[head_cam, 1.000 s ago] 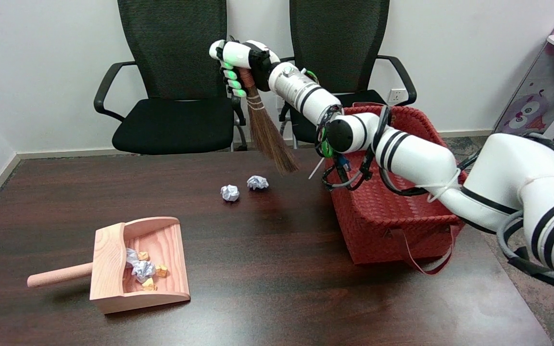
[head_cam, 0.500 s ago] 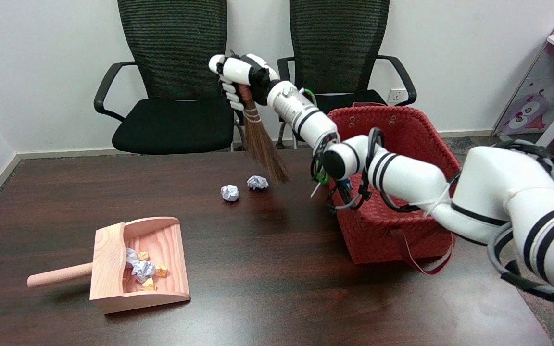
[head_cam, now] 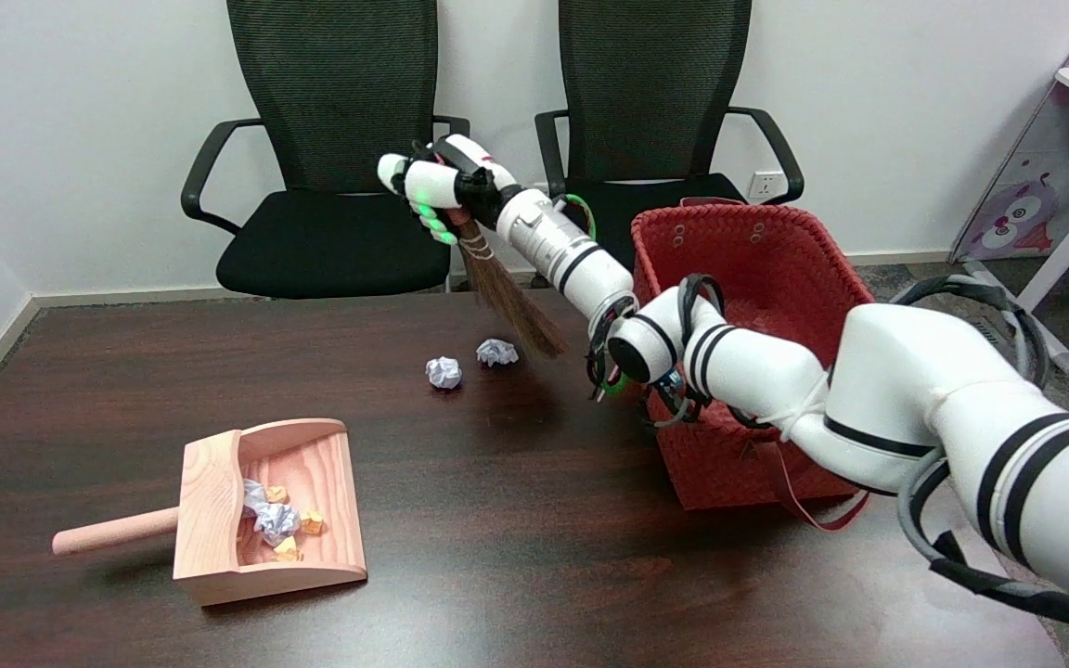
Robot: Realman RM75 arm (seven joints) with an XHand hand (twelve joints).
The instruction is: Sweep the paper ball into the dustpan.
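Right hand [head_cam: 432, 190] of mine grips the top of a small brown straw broom [head_cam: 507, 301], fingers wrapped tight around it. Its bristle tips hang just beside one crumpled white paper ball [head_cam: 496, 352]. I see a second white paper ball [head_cam: 444, 372] near that one. The light wooden dustpan [head_cam: 219, 520] sits well apart, with paper scraps inside. A red woven basket [head_cam: 757, 269] stands under my arm.

Dustpan [head_cam: 270, 506] sitting near-left on table [head_cam: 497, 557], scraps lying in it; two paper balls [head_cam: 444, 372] lying farther right; basket [head_cam: 748, 371] standing right; broom [head_cam: 508, 304] hanging just right of balls.
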